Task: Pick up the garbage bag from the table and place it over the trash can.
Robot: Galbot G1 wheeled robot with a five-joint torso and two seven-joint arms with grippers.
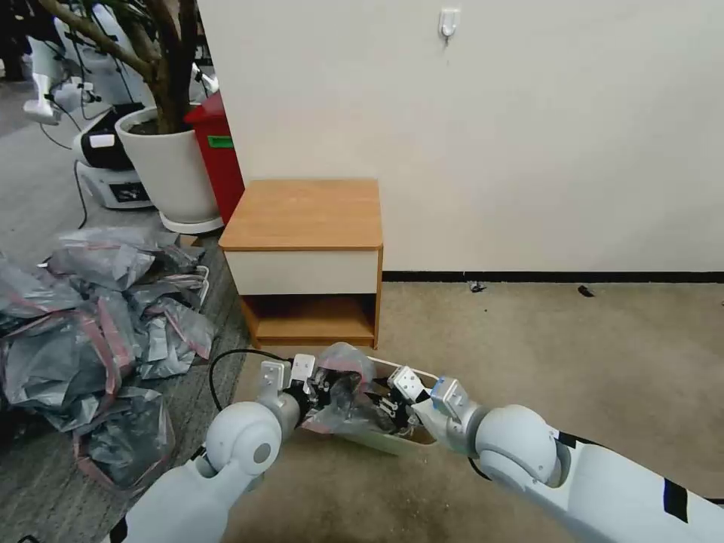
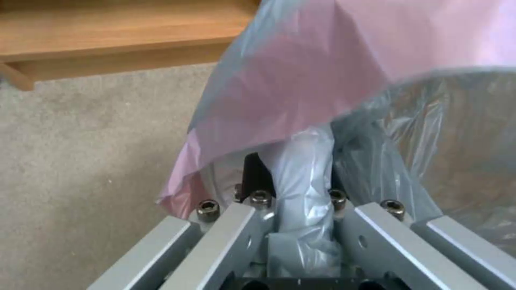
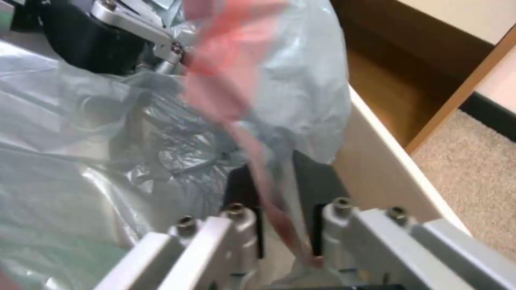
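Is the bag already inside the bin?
Partly: the garbage bag hangs into the trash can, with the left gripper's jaws clamping it and the right gripper's closing on it.

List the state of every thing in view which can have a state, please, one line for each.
garbage bag: held by the left gripper, spread over the trash can's mouth
trash can: on the carpet, lined in part
left gripper: shut on the bag
right gripper: closing on the bag's pink band
nightstand: top bare
heap of bags: lying on the floor

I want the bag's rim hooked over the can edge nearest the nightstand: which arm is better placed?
Probably the right: the right gripper is closing on the garbage bag beside that trash can wall. The left gripper grips it at the can's left end.
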